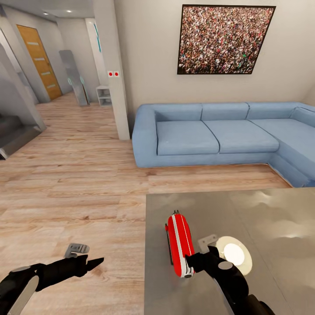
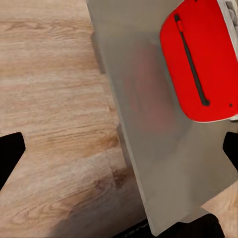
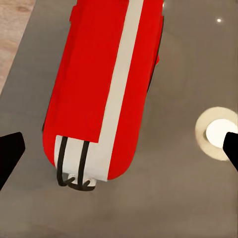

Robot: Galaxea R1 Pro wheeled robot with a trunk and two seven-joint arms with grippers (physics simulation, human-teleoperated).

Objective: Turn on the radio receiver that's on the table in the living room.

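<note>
The red radio receiver (image 1: 180,245) with white stripes lies on the near left part of the glossy grey table (image 1: 267,214). My right gripper (image 1: 193,261) hovers open at the radio's near end. In the right wrist view the radio (image 3: 94,94) and its thin wire handle (image 3: 74,181) sit ahead of the gripper (image 3: 121,148), whose fingertips (image 3: 11,151) stand wide apart. My left gripper (image 1: 91,264) hangs open over the wood floor, left of the table. The left wrist view shows the table's edge (image 2: 144,148) and the radio's red side (image 2: 198,59) beyond that gripper (image 2: 121,148).
A flat round white-cream disc (image 1: 234,255) lies on the table right of the radio. A blue sectional sofa (image 1: 210,135) stands behind the table under a framed crowd picture (image 1: 223,39). A wall pillar (image 1: 114,74), stairs (image 1: 13,131) and a hallway are at the left.
</note>
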